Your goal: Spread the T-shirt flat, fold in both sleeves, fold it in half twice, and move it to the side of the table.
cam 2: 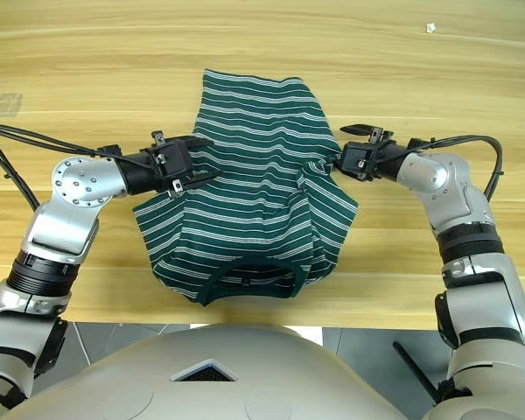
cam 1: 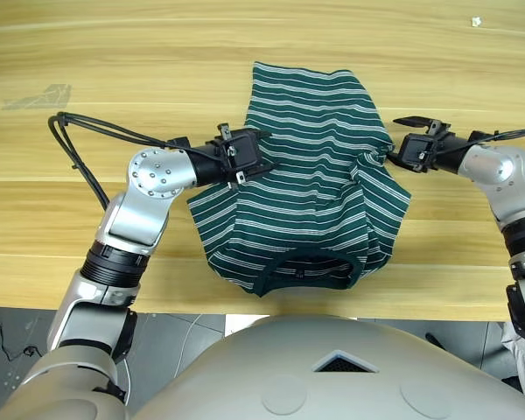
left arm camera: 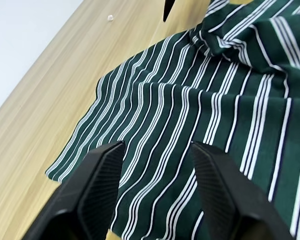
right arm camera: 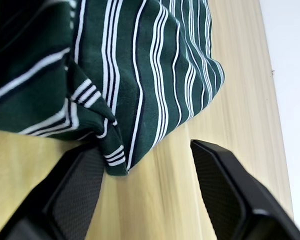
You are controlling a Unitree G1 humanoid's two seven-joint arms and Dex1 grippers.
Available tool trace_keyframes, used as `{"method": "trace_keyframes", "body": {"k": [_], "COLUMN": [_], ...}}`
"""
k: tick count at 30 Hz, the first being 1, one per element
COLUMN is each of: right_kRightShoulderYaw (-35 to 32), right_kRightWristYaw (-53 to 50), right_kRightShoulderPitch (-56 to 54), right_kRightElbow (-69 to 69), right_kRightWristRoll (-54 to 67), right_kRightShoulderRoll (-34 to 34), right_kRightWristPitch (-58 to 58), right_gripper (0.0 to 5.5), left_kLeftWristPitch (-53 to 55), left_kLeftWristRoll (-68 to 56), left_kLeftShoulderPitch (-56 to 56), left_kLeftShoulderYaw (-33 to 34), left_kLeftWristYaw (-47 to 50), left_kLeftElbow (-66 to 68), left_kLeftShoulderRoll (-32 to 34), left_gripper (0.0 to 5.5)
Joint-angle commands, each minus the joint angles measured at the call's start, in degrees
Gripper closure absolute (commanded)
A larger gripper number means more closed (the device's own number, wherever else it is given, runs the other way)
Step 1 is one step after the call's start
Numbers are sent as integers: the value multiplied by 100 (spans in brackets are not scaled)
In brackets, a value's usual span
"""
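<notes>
The T-shirt (cam 1: 311, 175), dark green with thin white stripes, lies bunched on the wooden table (cam 1: 114, 52), collar toward me. My left gripper (cam 1: 252, 153) is open at the shirt's left edge, its fingers (left arm camera: 102, 175) spread just above the striped cloth (left arm camera: 215, 100). My right gripper (cam 1: 401, 144) is open at the shirt's right edge. In the right wrist view a folded corner of the cloth (right arm camera: 140, 60) hangs by one finger (right arm camera: 77, 185), and bare table shows between the jaws.
Black cables (cam 1: 79, 144) loop over the table beside my left arm. A small white scrap (cam 1: 476, 22) lies at the far right. A faint grey mark (cam 1: 39, 96) sits at the far left. The table's front edge (cam 1: 184, 302) runs just below the collar.
</notes>
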Motion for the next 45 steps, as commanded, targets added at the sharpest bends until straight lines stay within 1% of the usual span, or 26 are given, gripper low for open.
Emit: {"method": "trace_keyframes", "body": {"k": [1, 3, 8, 10, 12, 15, 24, 26, 28, 31, 38, 40, 43, 45], "right_kRightShoulderYaw": [183, 174, 108, 89, 110, 162, 909, 1201, 1330, 1159, 103, -115, -450, -596], "right_kRightWristYaw": [-66, -298, -937, -1077, -1158, -1115, -580, -402, -343, -438, -175, -114, -129, -316], "right_kRightShoulderPitch": [35, -92, -390, -387, -381, -308, 287, 557, 702, 675, 443, 327, -6, -417], "right_kRightElbow": [398, 550, 647, 504, 222, -164, -1190, -1274, -1240, -1222, -1911, -1961, -1798, -1220], "right_kRightWristRoll": [-288, -345, -429, -462, -509, -483, -475, -613, -711, -613, 799, 984, 1095, 917], "right_kRightShoulderRoll": [118, 177, 444, 528, 660, 851, 1588, 1619, 1572, 1480, 1400, 1345, 1231, 1160], "right_kRightWristPitch": [-62, -146, -470, -555, -646, -679, -566, -578, -569, -494, 12, 138, 242, 176], "right_gripper": [246, 246, 246, 246, 246, 246, 246, 246, 246, 246, 246, 246, 246, 246], "left_kLeftWristPitch": [-43, -87, -469, -747, -943, -1143, -1351, -1369, -1383, -1406, -1396, -1379, -1358, -1332], "left_kLeftWristRoll": [72, 113, 477, 831, 1005, 1088, 1177, 1196, 1213, 1218, 1193, 1249, 1349, 1431], "left_kLeftShoulderPitch": [5, 34, 410, 462, 445, 456, 430, 445, 455, 439, 388, 455, 837, 1145], "left_kLeftShoulderYaw": [-13, -63, -431, -714, -846, -914, -869, -910, -937, -921, -805, -741, -634, -609], "left_kLeftWristYaw": [-1, 12, 326, 492, 589, 673, 775, 757, 755, 773, 743, 726, 711, 694], "left_kLeftElbow": [124, 242, 925, 1288, 1519, 1760, 1860, 1868, 1876, 1915, 1830, 1663, 1091, 689], "left_kLeftShoulderRoll": [-44, -90, -371, -468, -553, -632, -575, -587, -599, -604, -487, -329, 38, 254], "left_gripper": [302, 302, 302, 302, 302, 302, 302, 302, 302, 302, 302, 302, 302, 302]}}
